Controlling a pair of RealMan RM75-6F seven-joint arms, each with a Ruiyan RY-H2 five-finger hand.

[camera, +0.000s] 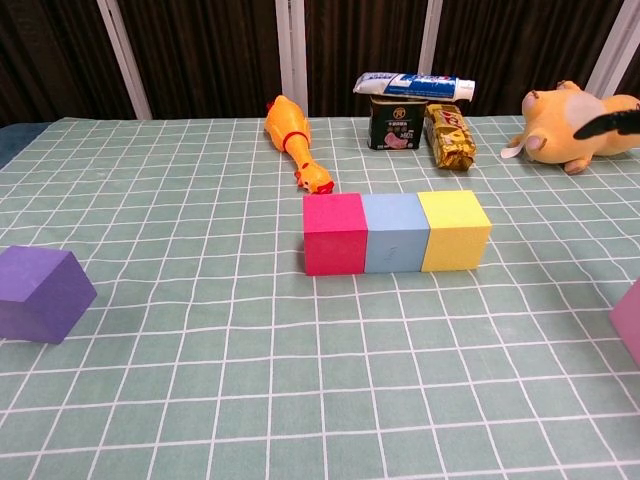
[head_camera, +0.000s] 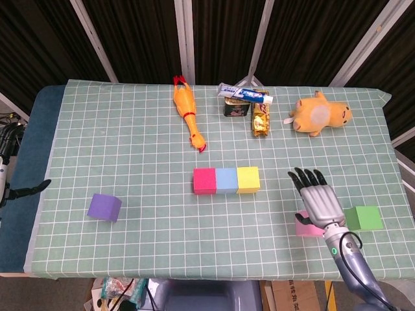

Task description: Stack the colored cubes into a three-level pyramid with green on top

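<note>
Head view shows your right hand (head_camera: 320, 201) raised above the green-checked bench (head_camera: 130, 155) with its dark-tipped fingers (head_camera: 306, 176) spread wide and holding nothing. The pink foam cube (head_camera: 303, 224) lies just beside it, partly hidden under the palm on the side nearer you. The green foam cube (head_camera: 363, 218) rests a little farther to the right of the hand, apart from the pink one. The base row, a magenta cube (head_camera: 205, 181), a light blue cube (head_camera: 226, 180) and a yellow cube (head_camera: 248, 179), sits face to face in a line running left to right, well to the left of the hand. The purple foam cube (head_camera: 104, 207) stands alone far toward the left edge, where the left hand, seen at the far left of the head view, would be the nearer one. Judged from this layout, the second level is not yet begun, and the pink cube is the closest candidate: it lies below and slightly behind the fingers, so you would draw the hand back toward you and lower it. Chest view catches only dark fingertips (camera: 612, 122) at the right edge, so grasp detail cannot be read there.
</note>
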